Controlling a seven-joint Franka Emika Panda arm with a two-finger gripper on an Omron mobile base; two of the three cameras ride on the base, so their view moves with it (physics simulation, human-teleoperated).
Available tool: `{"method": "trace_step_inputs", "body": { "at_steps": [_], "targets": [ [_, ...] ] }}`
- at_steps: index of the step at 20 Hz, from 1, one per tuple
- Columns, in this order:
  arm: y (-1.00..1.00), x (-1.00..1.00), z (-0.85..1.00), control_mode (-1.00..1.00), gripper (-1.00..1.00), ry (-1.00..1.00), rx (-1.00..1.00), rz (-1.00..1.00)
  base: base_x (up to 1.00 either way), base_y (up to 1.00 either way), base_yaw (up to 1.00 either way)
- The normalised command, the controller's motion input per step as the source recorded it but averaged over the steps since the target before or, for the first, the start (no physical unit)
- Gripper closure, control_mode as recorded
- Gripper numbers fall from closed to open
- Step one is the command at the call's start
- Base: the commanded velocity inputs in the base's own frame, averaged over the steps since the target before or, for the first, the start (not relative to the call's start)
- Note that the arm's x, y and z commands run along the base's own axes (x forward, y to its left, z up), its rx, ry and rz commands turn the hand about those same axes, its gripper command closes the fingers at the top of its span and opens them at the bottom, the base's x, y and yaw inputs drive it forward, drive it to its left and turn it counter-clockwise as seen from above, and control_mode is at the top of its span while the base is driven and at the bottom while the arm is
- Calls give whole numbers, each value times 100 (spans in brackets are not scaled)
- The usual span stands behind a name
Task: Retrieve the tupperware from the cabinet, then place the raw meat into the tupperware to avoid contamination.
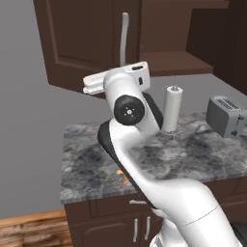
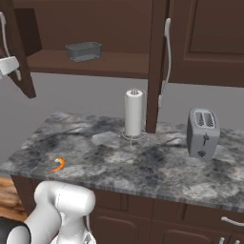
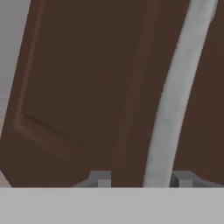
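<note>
While scanning for brands, labels or writing, I find none that I can read on any object.

Count, from the base views: one tupperware (image 2: 84, 51), one raw meat (image 2: 58, 165) (a small curled orange shrimp), one paper towel roll (image 2: 134, 113) on a wire stand, one toaster (image 2: 203, 133) with two slots, one counter (image 2: 162, 167).

I see the cabinet (image 2: 114, 28) with its left door (image 1: 82, 38) swung open. The tupperware sits on the cabinet shelf (image 2: 95, 64), toward the shelf's left end and set back from its front edge. The shrimp lies on the marble counter near its front left corner. The paper towel roll stands toward the counter's back edge, about mid-length; the toaster stands further right along the counter.

In the hand view the gripper (image 3: 142, 179) faces the open door. Its two fingertips (image 3: 99, 178) stand apart, one on either side of the door's silver bar handle (image 3: 175, 100). The handle runs between them; I cannot tell whether either tip touches it.
</note>
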Motion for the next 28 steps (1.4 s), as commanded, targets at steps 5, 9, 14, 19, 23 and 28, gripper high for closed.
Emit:
{"method": "trace_step_inputs", "body": {
  "at_steps": [5, 9, 14, 19, 23, 28],
  "targets": [
    [99, -39, -13, -100, -100, 2, -25, 0, 0, 0, 0],
    [22, -5, -2, -100, -100, 1, -6, 0, 0, 0, 0],
    [6, -34, -3, -100, -100, 0, 0, 0, 0, 0, 0],
    [5, -63, -19, -100, -100, 0, 0, 0, 0, 0, 0],
    [0, -69, -37, -100, -100, 0, 0, 0, 0, 0, 0],
    [-24, -65, 9, -100, -100, 6, 6, 0, 0, 0, 0]
  ]
}}
